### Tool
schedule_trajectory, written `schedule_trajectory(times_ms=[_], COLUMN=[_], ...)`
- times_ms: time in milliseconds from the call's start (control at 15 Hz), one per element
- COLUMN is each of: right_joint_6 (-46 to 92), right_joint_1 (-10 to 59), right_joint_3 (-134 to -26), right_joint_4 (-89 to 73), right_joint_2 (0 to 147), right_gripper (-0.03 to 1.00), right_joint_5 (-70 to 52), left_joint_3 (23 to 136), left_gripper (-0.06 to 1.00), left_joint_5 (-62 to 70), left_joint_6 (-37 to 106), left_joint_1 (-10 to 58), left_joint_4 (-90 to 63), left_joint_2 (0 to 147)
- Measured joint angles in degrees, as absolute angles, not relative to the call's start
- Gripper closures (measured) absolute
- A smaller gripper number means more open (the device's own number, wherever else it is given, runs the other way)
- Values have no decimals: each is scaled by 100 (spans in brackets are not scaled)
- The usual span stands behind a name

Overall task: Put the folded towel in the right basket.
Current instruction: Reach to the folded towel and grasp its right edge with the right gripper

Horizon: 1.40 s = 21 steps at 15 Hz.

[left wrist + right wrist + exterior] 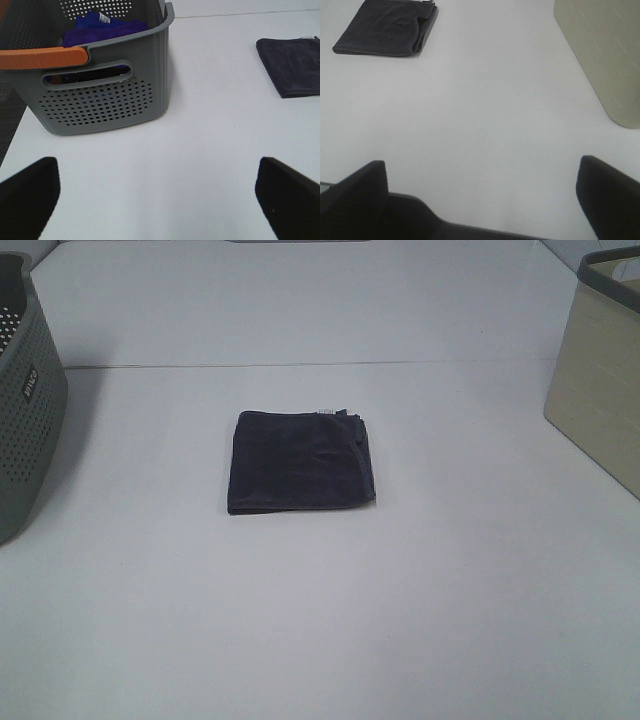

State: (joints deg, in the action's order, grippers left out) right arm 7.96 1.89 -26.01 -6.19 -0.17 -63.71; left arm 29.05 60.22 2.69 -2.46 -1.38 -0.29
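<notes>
A dark grey folded towel (300, 461) lies flat in the middle of the white table. It also shows in the left wrist view (292, 65) and in the right wrist view (387, 26). The right basket (603, 365) is beige with a dark rim and stands at the table's right edge; its wall shows in the right wrist view (605, 52). Neither arm shows in the exterior high view. My left gripper (157, 200) is open and empty, well short of the towel. My right gripper (482, 200) is open and empty, between towel and basket but back from both.
A grey perforated basket (28, 400) with an orange handle (42, 57) stands at the table's left edge and holds blue and purple cloth (102, 27). The table's front edge (470, 231) lies just under my right gripper.
</notes>
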Motion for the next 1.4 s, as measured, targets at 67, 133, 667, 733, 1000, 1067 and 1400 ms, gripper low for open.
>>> schedule_trajectory(times_ms=[67,133,667,733,1000,1067,1400], right_joint_6=[796,796,796,796,796,796,796], right_joint_1=[189,189,189,189,189,189,189], right_joint_3=[-2601,-2601,-2601,-2601,-2601,-2601,-2595], right_joint_4=[-636,-659,-665,-665,-665,-665,-665], right_joint_2=[-17,-17,-17,-17,-17,-17,-17], right_gripper=[-1,-1,-1,-1,-1,-1,-1], right_joint_5=[-6371,-6371,-6371,-6371,-6371,-6371,-6354], left_joint_3=[2905,2905,2905,2905,2905,2905,2905], left_gripper=[-4,-4,-4,-4,-4,-4,-4], left_joint_5=[6022,6022,6022,6022,6022,6022,6022], left_joint_6=[269,269,269,269,269,275,378], left_joint_1=[-246,-246,-246,-246,-246,-246,-246], left_joint_4=[-138,-138,-138,-149,-218,-218,-269], left_joint_2=[-29,-29,-29,-29,-29,-29,-29])
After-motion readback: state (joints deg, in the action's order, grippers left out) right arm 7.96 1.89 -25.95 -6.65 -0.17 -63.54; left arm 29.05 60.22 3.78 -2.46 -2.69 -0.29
